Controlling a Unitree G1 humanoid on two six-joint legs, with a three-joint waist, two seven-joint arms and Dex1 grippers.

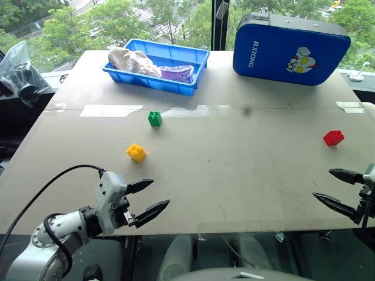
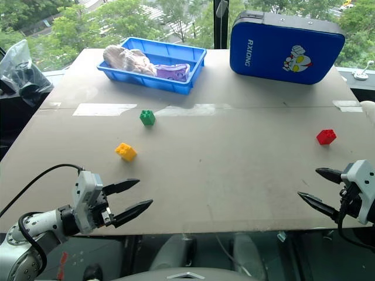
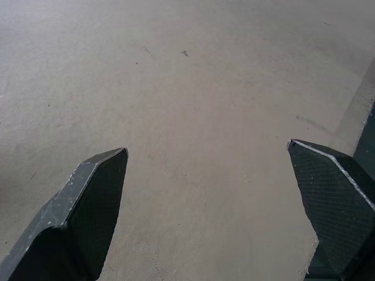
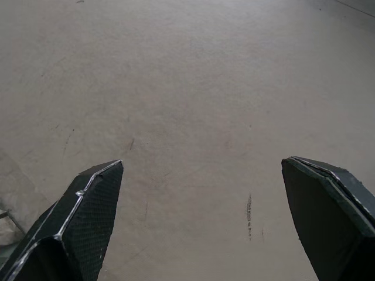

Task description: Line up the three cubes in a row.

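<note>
Three studded cubes lie apart on the beige table (image 1: 234, 158). The green cube (image 1: 154, 118) sits left of centre toward the back. The yellow cube (image 1: 136, 152) lies nearer and slightly further left. Far off on the right side rests the red cube (image 1: 333, 137). My left gripper (image 1: 161, 194) hovers open over the table's near left edge, well short of the yellow cube. At the near right edge my right gripper (image 1: 321, 184) is open too, a little nearer than the red cube. Both wrist views show bare tabletop between spread fingers (image 3: 94, 199) (image 4: 88, 205).
A blue tray (image 1: 193, 88) holding a pinkish bundle and a purple item stands at the back left. A blue case (image 1: 287, 50) stands at the back right. Tape strips cross the table's middle seam. A black bagged object (image 1: 17, 73) sits off the table's left side.
</note>
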